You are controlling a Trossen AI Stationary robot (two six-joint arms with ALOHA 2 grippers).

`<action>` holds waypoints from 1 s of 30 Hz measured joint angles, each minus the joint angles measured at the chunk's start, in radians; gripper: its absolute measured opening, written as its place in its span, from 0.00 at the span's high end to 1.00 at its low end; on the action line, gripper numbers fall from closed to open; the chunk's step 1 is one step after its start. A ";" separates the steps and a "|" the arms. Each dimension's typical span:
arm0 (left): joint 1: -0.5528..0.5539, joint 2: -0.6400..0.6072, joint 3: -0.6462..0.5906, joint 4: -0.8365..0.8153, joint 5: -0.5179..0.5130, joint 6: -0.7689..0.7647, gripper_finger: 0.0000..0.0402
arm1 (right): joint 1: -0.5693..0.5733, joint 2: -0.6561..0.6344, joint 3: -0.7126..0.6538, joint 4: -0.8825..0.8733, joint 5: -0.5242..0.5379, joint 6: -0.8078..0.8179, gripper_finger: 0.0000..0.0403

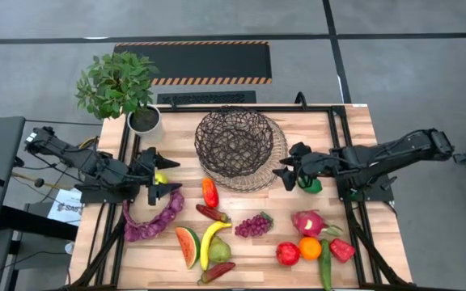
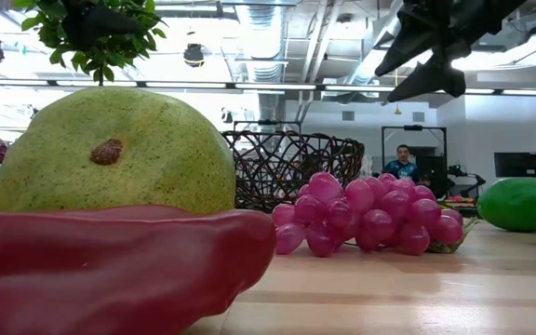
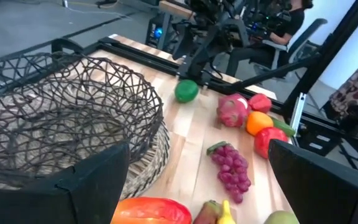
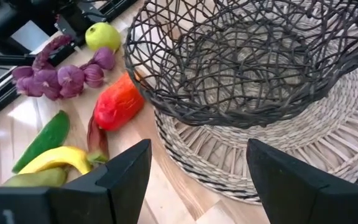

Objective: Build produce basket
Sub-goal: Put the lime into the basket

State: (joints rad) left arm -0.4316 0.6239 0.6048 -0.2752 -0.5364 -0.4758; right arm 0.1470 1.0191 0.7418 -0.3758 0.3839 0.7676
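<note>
The dark wire basket point(image 1: 235, 144) rests on a round wicker mat point(image 1: 272, 174) at the table's far middle. Its inside shows only bare mesh. Produce lies on the near half: purple string point(image 1: 154, 217), red-orange pepper point(image 1: 209, 192), grapes point(image 1: 253, 225), watermelon slice point(image 1: 187, 246), banana point(image 1: 211, 241), dragon fruit point(image 1: 307, 222), orange point(image 1: 310, 247). My left gripper point(image 1: 176, 176) hangs open left of the basket, above a yellow-green apple point(image 1: 161, 177); nothing sits between its fingers point(image 3: 197, 149). My right gripper point(image 1: 281, 168) is open at the basket's right rim point(image 4: 199, 149), with a green fruit point(image 1: 310, 185) below its arm.
A potted plant point(image 1: 120, 85) in a white pot point(image 1: 144, 120) stands at the far left corner. Black rails point(image 1: 340, 153) run along both table sides. A pear point(image 2: 110, 154) and a red pepper point(image 2: 110, 265) lie by the near edge. A person point(image 2: 401, 163) sits beyond the table.
</note>
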 joint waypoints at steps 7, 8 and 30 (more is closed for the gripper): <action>0.000 0.000 -0.006 -0.006 0.002 0.001 0.08 | -0.006 0.000 0.000 -0.024 0.001 -0.001 0.29; 0.000 0.000 -0.008 -0.007 0.004 0.001 0.08 | -0.006 0.000 0.000 -0.024 0.001 0.000 0.29; 0.000 0.050 -0.022 0.005 0.008 -0.017 0.08 | -0.006 0.066 0.000 -0.021 -0.021 0.011 0.29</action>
State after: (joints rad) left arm -0.4316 0.6735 0.5831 -0.2699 -0.5285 -0.4927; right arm 0.1413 1.0853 0.7418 -0.3969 0.3632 0.7789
